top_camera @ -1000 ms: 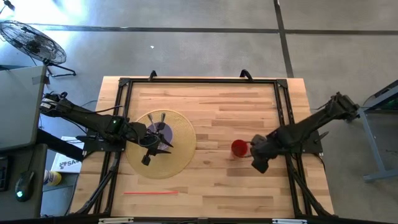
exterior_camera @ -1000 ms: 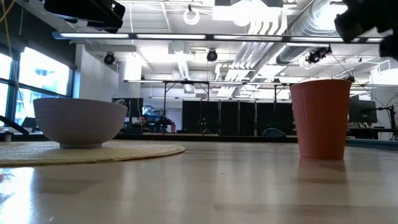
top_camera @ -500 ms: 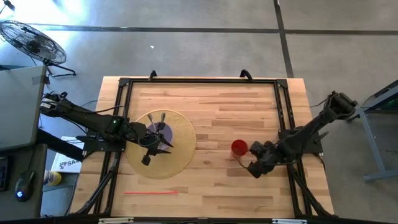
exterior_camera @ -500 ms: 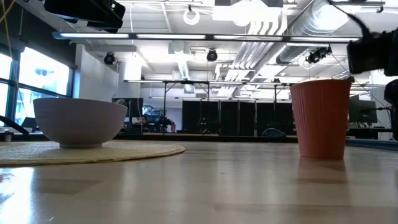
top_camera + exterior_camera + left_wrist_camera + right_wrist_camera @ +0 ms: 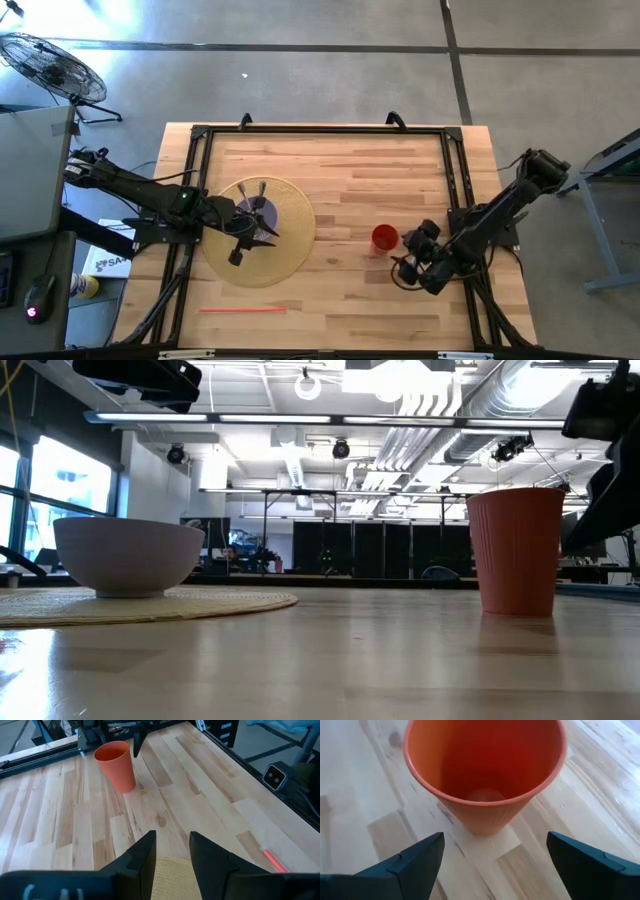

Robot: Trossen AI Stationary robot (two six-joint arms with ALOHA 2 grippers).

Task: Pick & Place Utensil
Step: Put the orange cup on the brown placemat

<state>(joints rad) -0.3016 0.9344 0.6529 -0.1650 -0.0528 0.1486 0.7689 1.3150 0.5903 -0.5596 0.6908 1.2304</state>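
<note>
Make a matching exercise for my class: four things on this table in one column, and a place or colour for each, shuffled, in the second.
Things:
1. bowl
2. cup
3. straw
4. placemat

Descriptions:
A. orange, standing upright beside the right gripper
B. thin, red, lying near the table's front edge
C. round, woven, tan
D. light purple, resting on the placemat

Pairs: 1-D, 2-A, 3-B, 4-C

Left arm: reaches in from the desk's left edge, elbow low, wrist level, with the left gripper [image 5: 240, 238] held about midway between the near and far edges; its two dark fingers [image 5: 142, 862] stand parted by a narrow gap, nothing between them. Right arm: folds in from the desk's right edge, forearm angled toward the near edge, with the right gripper [image 5: 408, 268] low over the right half; its fingers [image 5: 415, 860] are spread wide and empty.
</note>
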